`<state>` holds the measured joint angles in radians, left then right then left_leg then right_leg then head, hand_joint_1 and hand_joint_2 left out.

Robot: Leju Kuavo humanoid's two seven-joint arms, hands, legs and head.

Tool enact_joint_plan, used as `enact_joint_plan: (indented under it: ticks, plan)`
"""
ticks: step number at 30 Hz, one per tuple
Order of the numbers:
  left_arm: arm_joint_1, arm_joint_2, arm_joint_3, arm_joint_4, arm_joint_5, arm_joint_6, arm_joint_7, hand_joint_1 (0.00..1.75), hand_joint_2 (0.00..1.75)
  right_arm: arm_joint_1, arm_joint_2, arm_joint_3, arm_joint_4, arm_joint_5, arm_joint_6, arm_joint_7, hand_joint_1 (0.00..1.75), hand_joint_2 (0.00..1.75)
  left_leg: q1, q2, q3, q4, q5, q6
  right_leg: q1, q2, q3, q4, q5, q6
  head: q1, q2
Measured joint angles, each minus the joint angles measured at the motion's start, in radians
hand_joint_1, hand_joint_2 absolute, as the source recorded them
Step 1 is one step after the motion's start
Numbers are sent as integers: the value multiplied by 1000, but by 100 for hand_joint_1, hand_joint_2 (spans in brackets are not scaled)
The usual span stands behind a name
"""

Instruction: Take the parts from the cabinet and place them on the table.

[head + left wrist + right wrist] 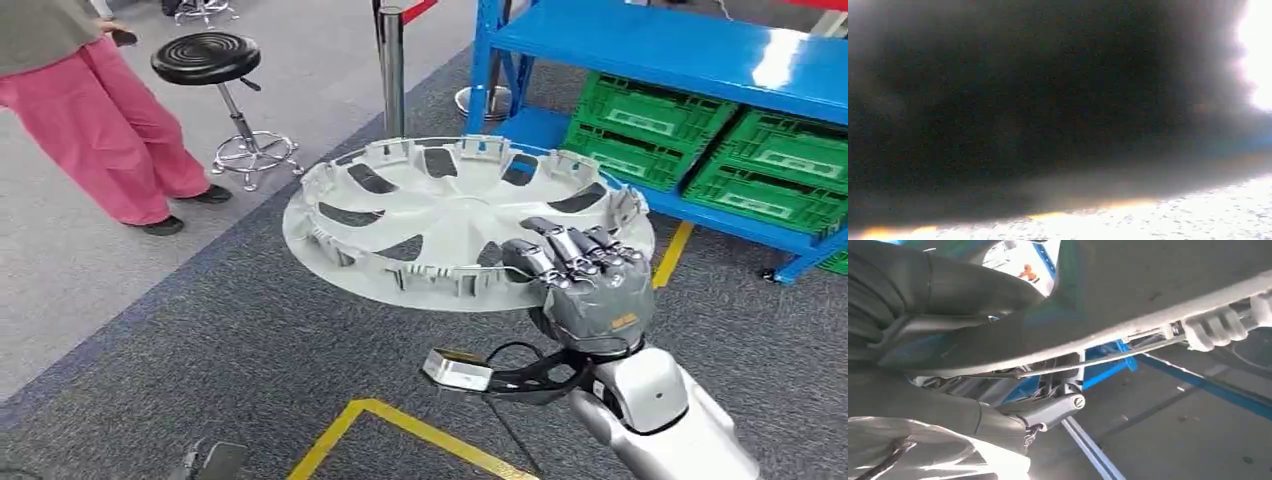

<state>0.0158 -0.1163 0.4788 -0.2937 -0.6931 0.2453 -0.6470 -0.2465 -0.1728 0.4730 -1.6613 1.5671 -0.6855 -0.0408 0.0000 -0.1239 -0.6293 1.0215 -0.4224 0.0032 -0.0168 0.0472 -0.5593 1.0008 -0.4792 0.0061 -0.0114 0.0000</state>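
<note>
- Wheel cover (pixel 440 215), broad, thin, stiff plastic, likely light but unwieldy, rides flat above the carpet, clear of the blue cabinet (pixel 690 60).
- Right hand (pixel 585 270) clamps its near rim; a rim grip suits.
- Left hand: cannot tell.

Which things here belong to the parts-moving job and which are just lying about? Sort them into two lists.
Part of the job:
- wheel cover, gripped at its rim
- right robot hand, holding that cover
- blue cabinet

Lying about:
- green crates on the cabinet's lower shelf
- black stool
- barrier post
- a person in pink trousers
</note>
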Motion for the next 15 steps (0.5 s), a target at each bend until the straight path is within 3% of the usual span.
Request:
enact_joint_plan:
  ticks: [1, 2, 4, 5, 6, 7, 8, 9, 10, 11, 14, 15]
  plan:
    - [-1, 0, 0, 0, -1, 0, 0, 0, 0, 3, 5, -5, -4, 0, 0, -6, 175, 175, -6, 61, -14, 30, -26, -7, 1, -14, 3, -4, 0, -5, -6, 0]
    - [-5, 0, 0, 0, -1, 0, 0, 0, 0, 3, 5, -10, -9, 0, 0, -12, 175, 175, -4, 93, -45, 97, -67, -13, 3, -30, 2, -4, 0, -8, -8, 0]
    - [-8, -1, 0, 0, -2, 0, 0, 0, 0, 4, 8, -22, -13, 0, 0, -22, 175, 175, 3, 112, -116, 257, -137, -21, 5, -62, 2, -3, -2, -10, -7, 0]
    - [-7, -2, 0, 0, -5, -1, 0, 0, 0, 5, 9, -25, -13, 0, 0, -27, 175, 175, 6, 113, -136, 306, -148, -25, 5, -78, 1, -3, -3, -10, -7, 0]
    - [-5, -2, 0, 0, -5, -1, 0, 0, 0, 7, 11, -27, -13, 0, 0, -32, 175, 175, 9, 115, -131, 301, -134, -28, 5, -92, 2, -3, -3, -10, -8, 0]
    - [-4, -1, 0, 0, -5, -2, 0, 0, 0, 8, 13, -29, -14, 0, 0, -34, 175, 175, 11, 118, -103, 250, -102, -30, 5, -106, 2, -3, -4, -8, -8, 0]
    - [-4, 0, 1, 0, -4, -2, 1, 0, 0, 8, 14, -32, -15, 0, 0, -37, 175, 175, 12, 128, -55, 162, -59, -30, 5, -118, 3, -3, -5, -6, -8, 0]
    - [-4, 1, 1, 0, -4, -3, 1, 0, 0, 8, 17, -35, -19, 0, 0, -43, 175, 175, 12, 150, -3, 70, -22, -28, 4, -129, 6, -3, -8, -3, -8, 0]
    - [-6, 2, 1, 0, -4, -3, 1, 0, 0, 8, 19, -38, -24, 0, 0, -47, 175, 175, 7, 199, 32, 3, -22, -26, 8, -140, 9, -3, -10, 2, -7, 0]
    - [-9, 0, 1, 0, -4, -5, 2, 0, 0, 8, 20, -43, -29, 0, 0, -50, 175, 175, -1, 203, 34, -8, -25, -11, 16, -147, 7, 2, -14, 9, -8, 0]
    - [-3, 0, 1, 0, -7, -8, 4, 0, 0, 7, 30, -51, -40, 0, 0, -64, 175, 175, -6, 166, 26, -6, -25, 11, 14, -180, 17, -5, -15, 25, -6, 0]
    - [-3, 0, 1, 0, -7, -8, 4, 0, 0, 7, 32, -54, -44, 0, 0, -66, 175, 175, 0, 155, 32, -13, -18, 21, 10, -170, 14, -3, -23, 34, -7, 0]
